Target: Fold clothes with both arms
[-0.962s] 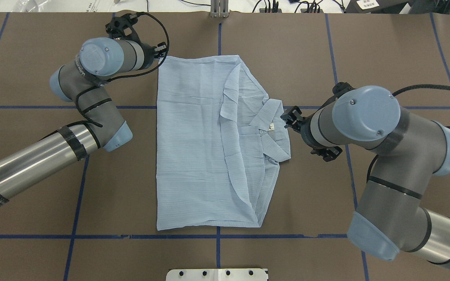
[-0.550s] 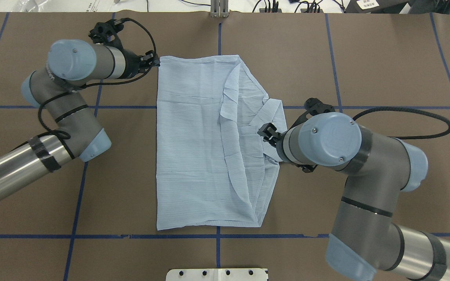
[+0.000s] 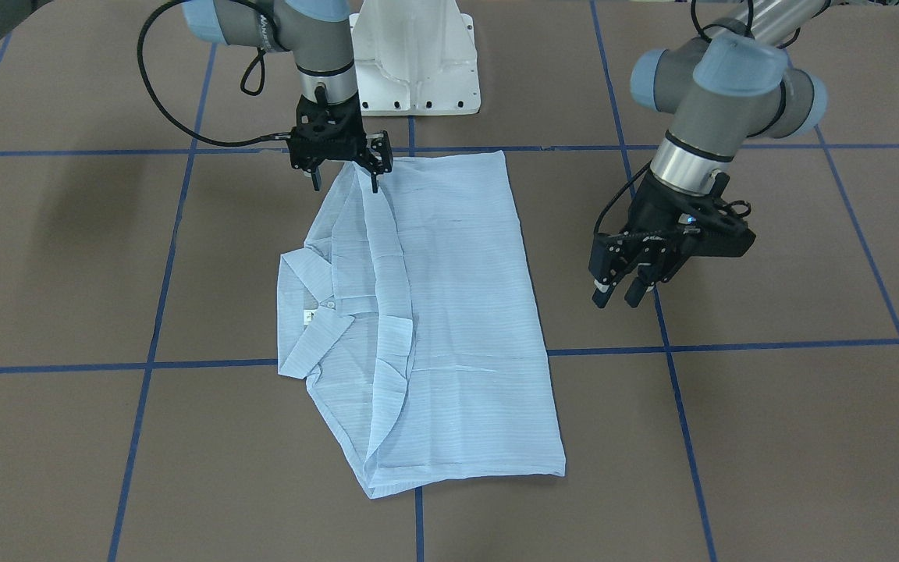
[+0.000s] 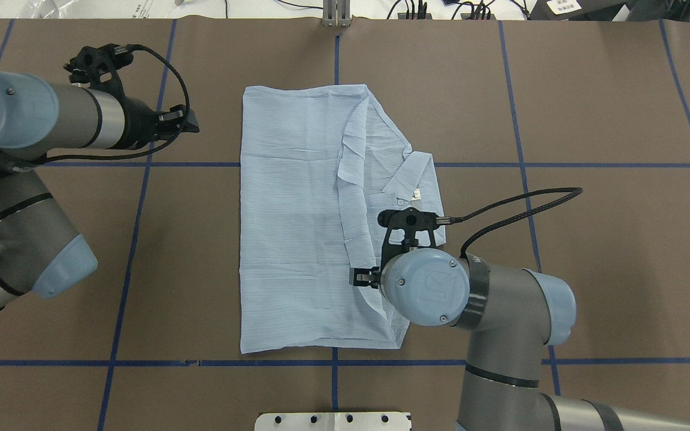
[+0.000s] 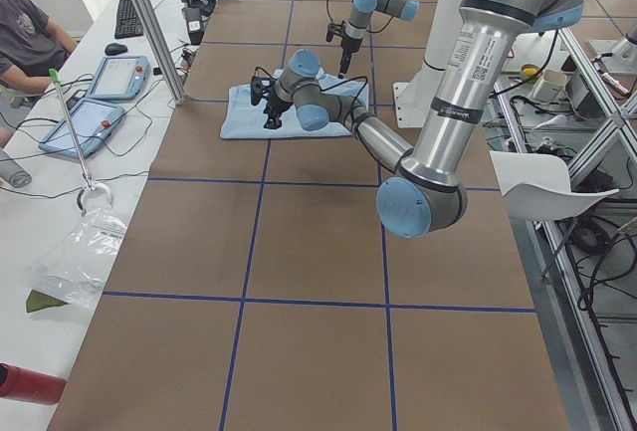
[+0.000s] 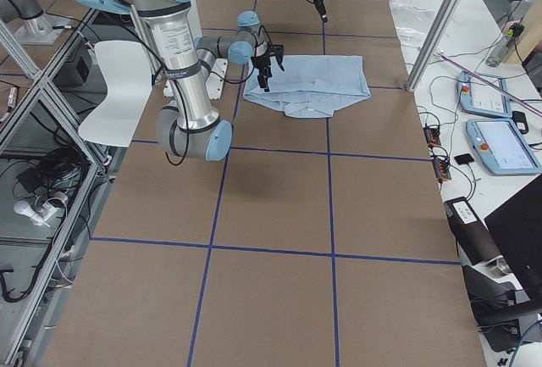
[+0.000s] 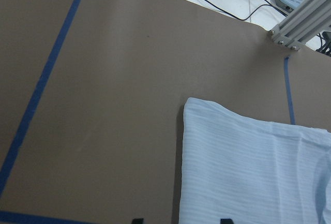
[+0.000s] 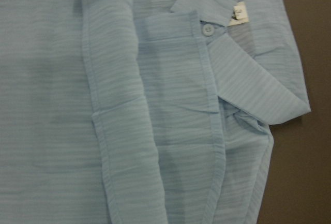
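The pale-blue striped shirt (image 4: 297, 227) lies flat on the brown table, folded into a rectangle, with its collar (image 4: 420, 179) on the right side. My left gripper (image 4: 192, 123) is open and empty, off the shirt's left edge; the front view shows it (image 3: 618, 295) raised above bare table. My right gripper (image 3: 344, 179) is open, points straight down and hovers over the shirt's near right part, holding nothing. In the overhead view it is mostly hidden under its wrist. The right wrist view shows the collar (image 8: 253, 87) and button placket close up.
The white pedestal base (image 3: 414, 55) stands at the robot's edge of the table. Blue tape lines (image 4: 141, 251) cross the brown table. A metal post (image 4: 336, 15) stands at the far edge. An operator (image 5: 30, 33) and tablets sit beyond the table.
My left gripper drew back leftward from the shirt's far left corner. My right arm swung from beside the collar over the shirt's near right part, gripper now pointing down.
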You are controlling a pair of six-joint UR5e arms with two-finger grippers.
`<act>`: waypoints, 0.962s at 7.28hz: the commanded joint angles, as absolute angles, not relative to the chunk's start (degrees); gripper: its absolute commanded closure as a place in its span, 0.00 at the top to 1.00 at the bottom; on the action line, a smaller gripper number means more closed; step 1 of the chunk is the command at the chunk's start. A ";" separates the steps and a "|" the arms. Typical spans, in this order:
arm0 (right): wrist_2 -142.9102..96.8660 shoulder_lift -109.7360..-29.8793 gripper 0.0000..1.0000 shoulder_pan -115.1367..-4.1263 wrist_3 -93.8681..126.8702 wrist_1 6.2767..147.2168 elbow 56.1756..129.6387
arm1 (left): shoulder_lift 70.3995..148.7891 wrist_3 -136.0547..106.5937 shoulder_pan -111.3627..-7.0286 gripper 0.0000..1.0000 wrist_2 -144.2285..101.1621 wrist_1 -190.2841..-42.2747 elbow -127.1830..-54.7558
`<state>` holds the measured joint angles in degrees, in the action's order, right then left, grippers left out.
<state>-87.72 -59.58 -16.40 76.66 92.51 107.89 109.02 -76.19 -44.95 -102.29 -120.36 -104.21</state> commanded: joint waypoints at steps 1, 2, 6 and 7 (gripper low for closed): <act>-87.80 -57.65 1.00 -15.64 57.73 92.90 104.51 | 106.96 -76.11 -44.65 0.59 -102.92 -118.56 -108.11; -87.63 -57.13 1.00 -15.64 54.44 93.25 102.24 | 106.96 -76.03 -44.65 0.59 -102.92 -118.56 -108.11; -88.24 -57.82 1.00 -16.34 52.56 93.34 100.46 | 106.96 -76.38 -44.39 0.59 -103.01 -118.56 -108.02; -88.24 -58.96 1.00 -16.78 50.91 93.43 100.81 | 106.96 -76.46 -44.38 0.60 -103.01 -118.56 -108.10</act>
